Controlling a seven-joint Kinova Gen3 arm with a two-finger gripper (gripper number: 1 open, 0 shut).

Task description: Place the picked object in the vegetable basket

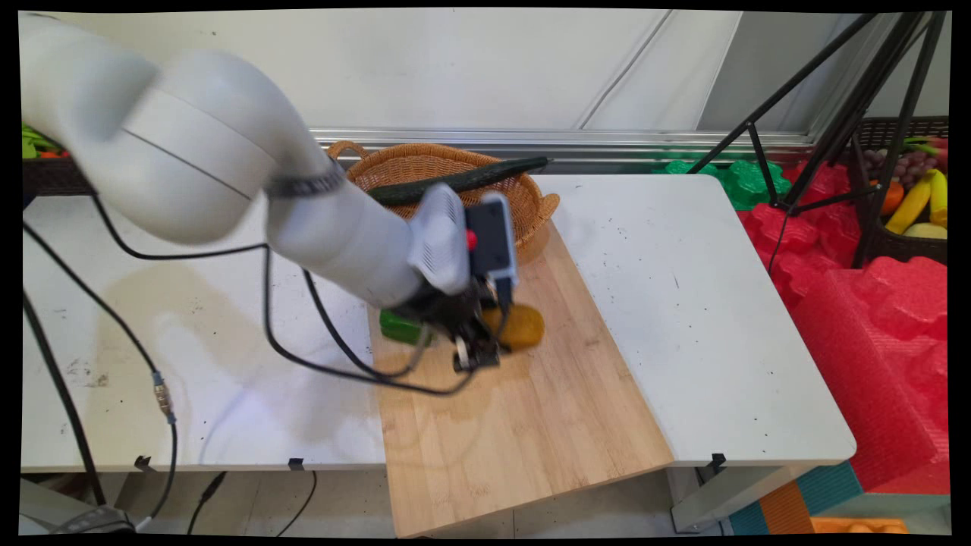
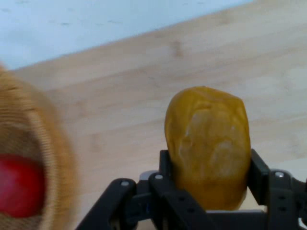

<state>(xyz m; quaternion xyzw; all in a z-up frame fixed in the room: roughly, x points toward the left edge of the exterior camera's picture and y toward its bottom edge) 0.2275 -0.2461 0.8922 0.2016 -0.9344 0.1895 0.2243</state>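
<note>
Behind the gripper (image 1: 479, 350), near the left edge of the wooden cutting board (image 1: 531, 425), a green object (image 1: 398, 327) is mostly hidden by the wrist, so I cannot say what it is. The yellow-brown fruit (image 1: 523, 326), maybe a mango, is also partly covered by the gripper in the main view; only its right end shows. In the hand view a round red thing (image 2: 19, 184) sits inside the wicker basket (image 2: 45, 158), cut off by the left border and too blurred to name.

The two black fingers (image 2: 165, 167) are closed narrowly on the fruit (image 2: 208, 143), one pad on each side of it, and the fruit fills the gap between them. Whether the fruit touches the board (image 2: 144, 96) or is a little above it, I cannot tell.

The white arm comes from the upper left and bends down over the board, with the gripper pointing downward near the board's middle. Black cables (image 1: 303, 356) hang from the arm in loops over the white table (image 1: 683, 303). At the far end of the board stands the basket (image 1: 425, 171), with a long dark green cucumber (image 1: 470, 180) lying across its rim.
</note>
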